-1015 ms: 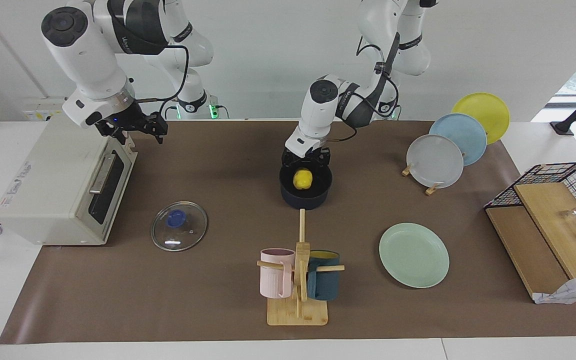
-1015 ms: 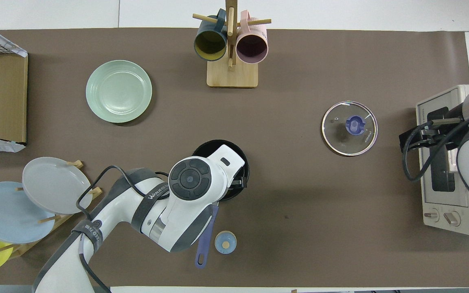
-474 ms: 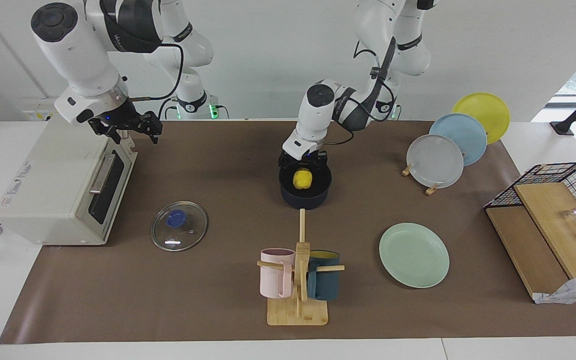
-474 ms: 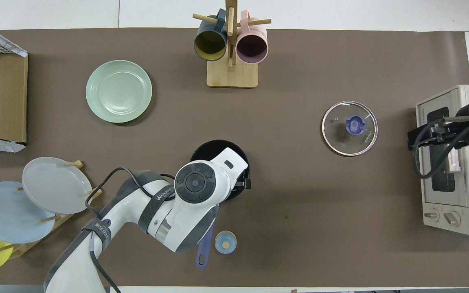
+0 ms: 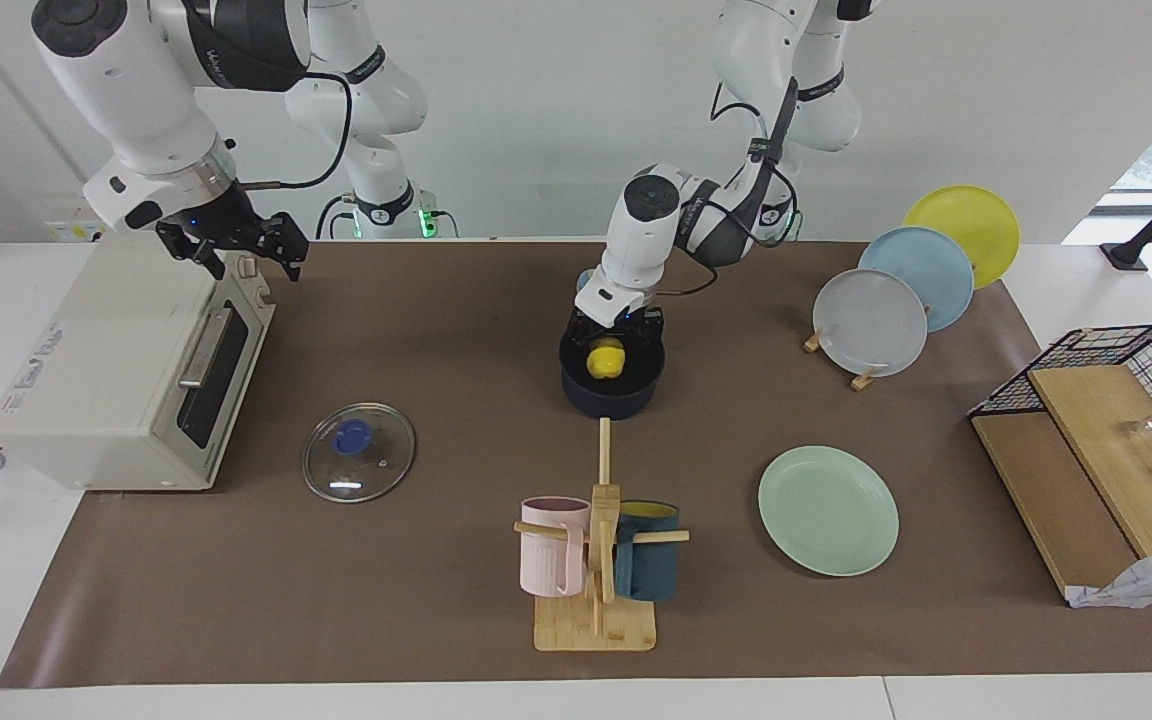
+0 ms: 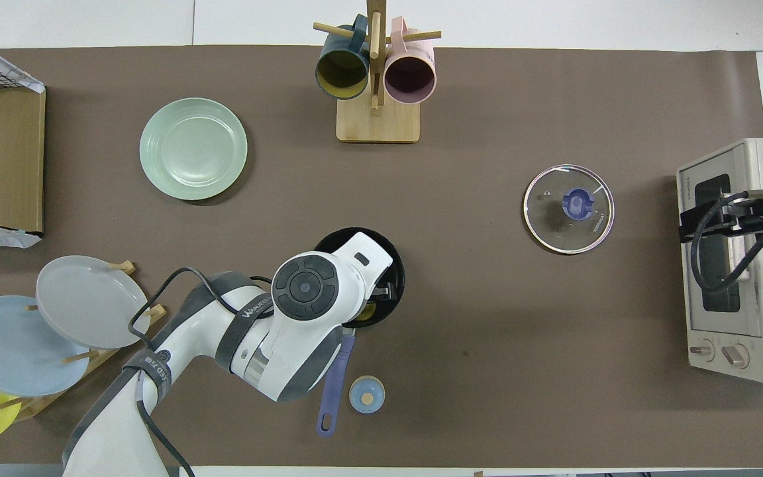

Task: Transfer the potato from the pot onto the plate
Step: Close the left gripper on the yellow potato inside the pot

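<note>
The yellow potato [image 5: 604,359] lies in the navy pot [image 5: 609,393] at the middle of the table. My left gripper [image 5: 616,334] is down at the pot's rim, open, with a finger on each side of the potato. In the overhead view the left arm covers most of the pot [image 6: 388,260]; a sliver of potato [image 6: 365,311] and the pot's handle [image 6: 332,387] show. The mint-green plate [image 5: 828,510] [image 6: 193,148] lies bare, farther from the robots, toward the left arm's end. My right gripper [image 5: 234,246] hangs open and empty over the toaster oven.
A toaster oven [image 5: 126,370] stands at the right arm's end. A glass lid [image 5: 358,465] lies beside it. A mug rack [image 5: 596,560] stands farther out than the pot. A rack of grey, blue and yellow plates [image 5: 871,320] and a wire basket [image 5: 1126,355] stand at the left arm's end.
My left gripper has shifted a little and come down around the potato. My right gripper has risen and drawn toward the right arm's end, over the toaster oven.
</note>
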